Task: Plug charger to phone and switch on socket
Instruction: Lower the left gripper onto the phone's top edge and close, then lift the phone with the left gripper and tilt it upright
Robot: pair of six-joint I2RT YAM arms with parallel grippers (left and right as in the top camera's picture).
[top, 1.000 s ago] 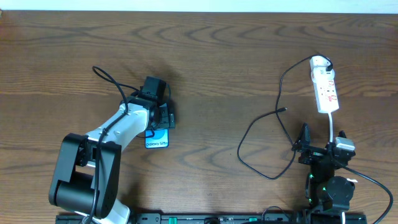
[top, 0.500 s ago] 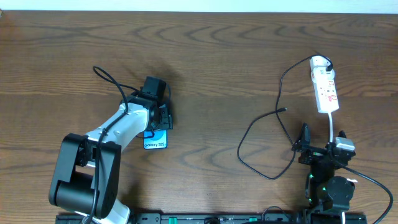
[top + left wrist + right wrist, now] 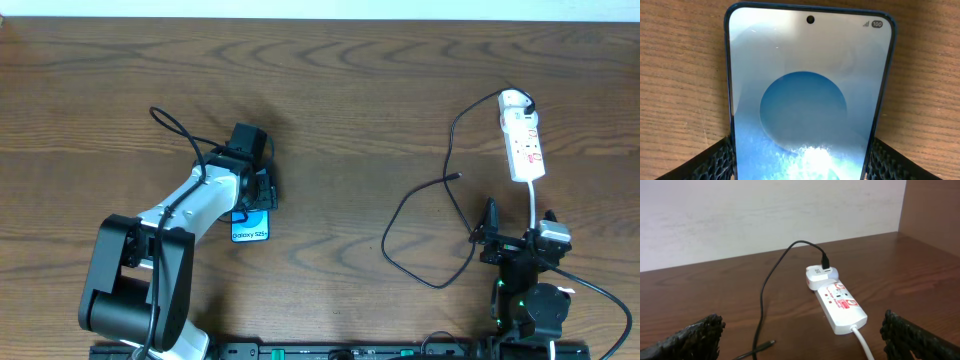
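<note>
The phone point(image 3: 251, 226) lies flat at the table's left, its "Galaxy S25" end toward the front. My left gripper point(image 3: 256, 196) is over its far part. In the left wrist view the phone point(image 3: 805, 95) fills the frame and my left gripper point(image 3: 802, 165) presses its two fingers against the phone's side edges. The socket point(image 3: 524, 142) lies at the far right and also shows in the right wrist view point(image 3: 841, 306). The charger cable point(image 3: 402, 215) runs from it in loops; its plug tip point(image 3: 458, 176) lies free on the table point(image 3: 771, 343). My right gripper point(image 3: 517, 228) is wide open and empty point(image 3: 805, 342), in front of the socket.
A white adapter point(image 3: 819, 275) sits in the socket's far end with the black cable in it. The white cord point(image 3: 535, 200) runs from the socket's near end toward my right arm. A pale wall point(image 3: 765, 215) stands behind the table.
The phone and my left gripper have shifted slightly left and toward the front. The right arm, cable and socket have not moved.
</note>
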